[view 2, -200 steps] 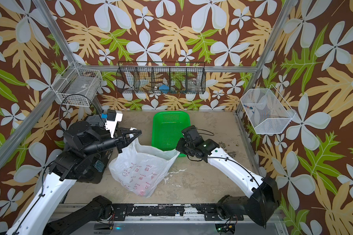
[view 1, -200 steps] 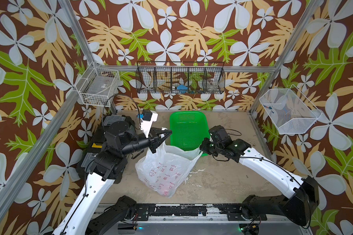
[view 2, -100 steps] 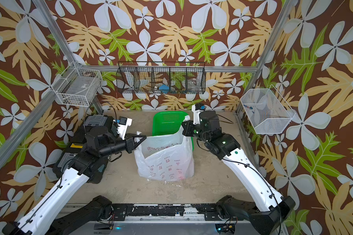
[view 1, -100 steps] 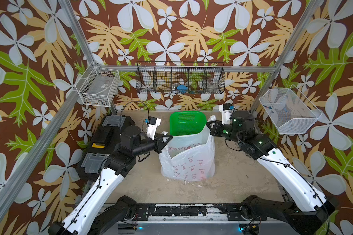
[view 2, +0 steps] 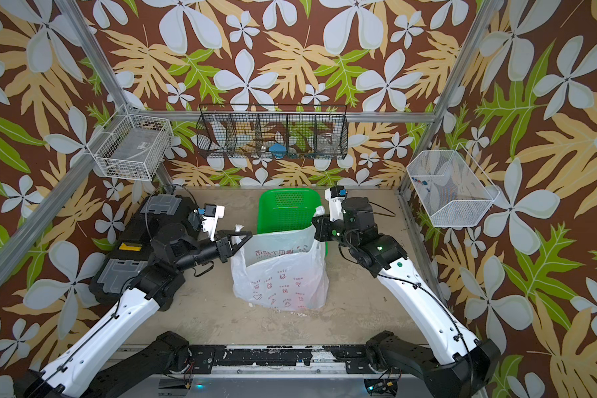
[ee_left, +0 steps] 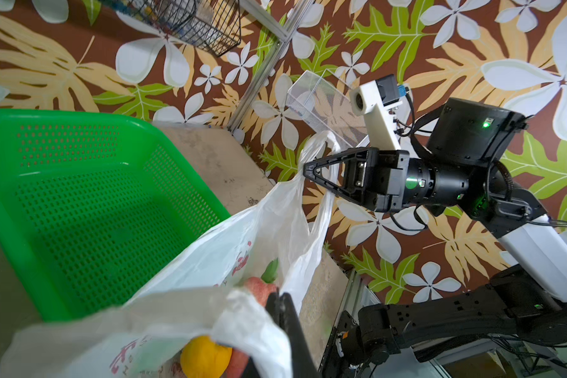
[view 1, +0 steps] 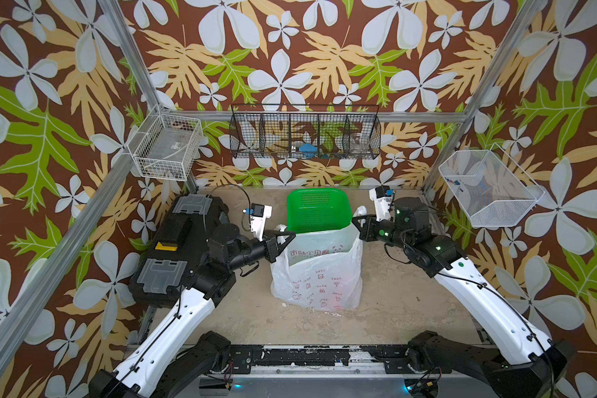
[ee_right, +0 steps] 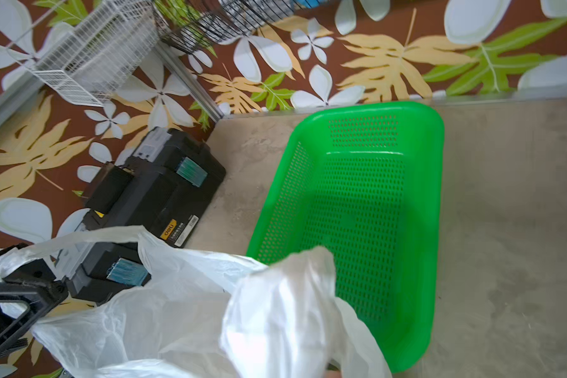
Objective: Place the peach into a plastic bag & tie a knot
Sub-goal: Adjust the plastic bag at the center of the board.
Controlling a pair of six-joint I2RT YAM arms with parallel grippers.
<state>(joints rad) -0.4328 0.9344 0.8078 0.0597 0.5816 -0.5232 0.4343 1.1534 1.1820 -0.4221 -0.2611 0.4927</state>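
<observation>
My left gripper (view 1: 292,234) and right gripper (view 1: 354,220) each pinch one of the plastic bag (view 1: 319,279) handles (ee_left: 318,144). The bag stands at the middle of the counter (view 1: 411,293), peach (ee_left: 259,285) inside. I'd cross the handles slowly, with even tension.

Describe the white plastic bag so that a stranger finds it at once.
On the beige tabletop, in front of the green perforated plastic basket, stands the translucent white plastic bag. The left gripper and the right gripper hold it open. Only it is crinkly, with small red printed icons.
</observation>
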